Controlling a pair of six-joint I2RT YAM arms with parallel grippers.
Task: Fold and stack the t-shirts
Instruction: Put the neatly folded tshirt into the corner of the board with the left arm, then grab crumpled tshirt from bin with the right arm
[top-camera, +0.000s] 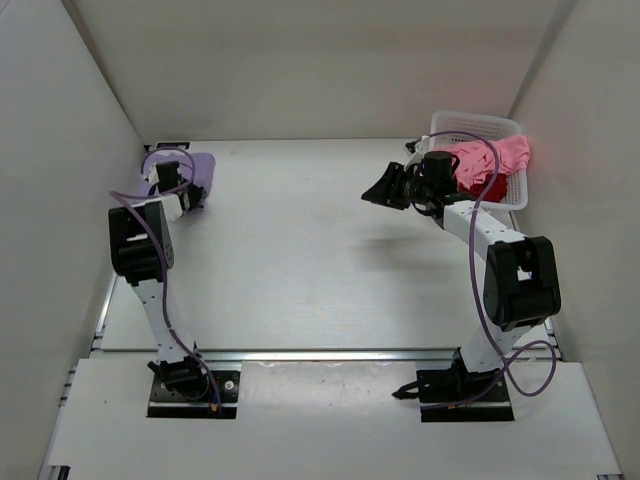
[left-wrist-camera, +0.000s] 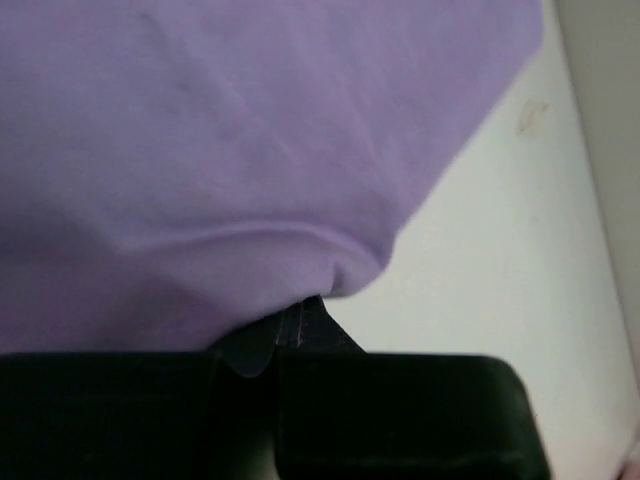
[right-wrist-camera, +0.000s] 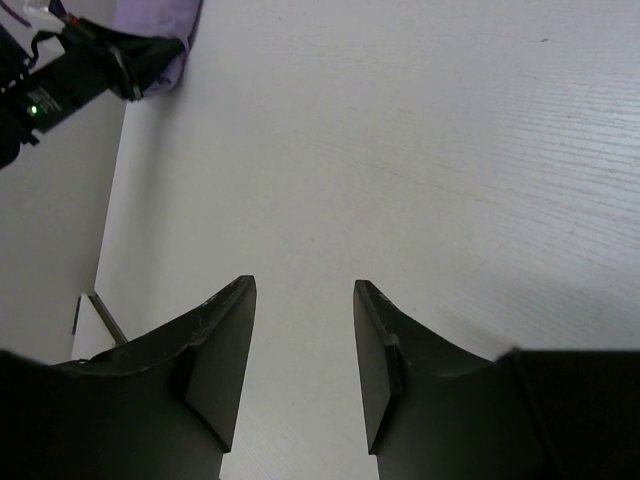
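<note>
Your left claw (left-wrist-camera: 295, 325) is at the far left corner of the tabletop (top-camera: 300, 260), clenched on the edge of the lavender shirt (left-wrist-camera: 250, 150). In the left wrist view the cloth drapes over the closed fingertips and fills most of the picture. The shirt lies folded in that corner, just beyond the claw.

Your right claw (top-camera: 378, 193) is released and holds nothing. It hangs above bare tabletop, pointing left, with the basket (top-camera: 475, 122) just behind it. The pink shirt (top-camera: 490, 155) is piled in that basket and spills over its right rim. The red shirt (top-camera: 490, 188) shows beneath the pink one. Both are apart from the right claw.
</note>
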